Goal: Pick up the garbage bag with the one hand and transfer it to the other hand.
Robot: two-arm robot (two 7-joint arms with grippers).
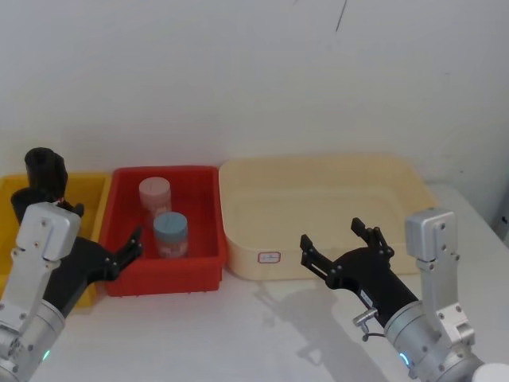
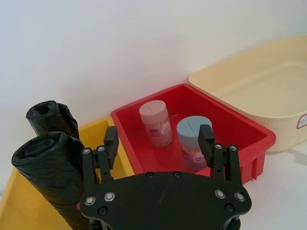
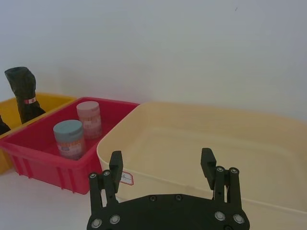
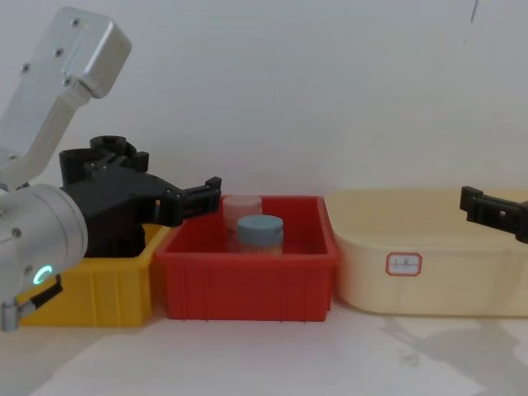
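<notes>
The garbage bag (image 3: 23, 91) is a black crinkled roll with a red-and-white label. It stands upright in the yellow bin (image 1: 91, 191) at the far left, also seen as the garbage bag (image 1: 44, 169) (image 2: 52, 117). A second black roll (image 2: 48, 177) stands closer in the same bin. My left gripper (image 1: 127, 253) (image 2: 158, 141) (image 4: 210, 194), on the green-lit arm, hovers open and empty over the edge between the yellow and red bins, just right of the rolls. My right gripper (image 1: 332, 235) (image 3: 161, 163) (image 4: 474, 205), on the blue-lit arm, hangs open and empty before the cream tub.
A red bin (image 1: 203, 270) in the middle holds a pink-lidded jar (image 1: 155, 193) and a blue-lidded jar (image 1: 170, 231). A large cream tub (image 1: 238, 239) stands to its right. White tabletop lies in front of the bins, and a white wall stands behind.
</notes>
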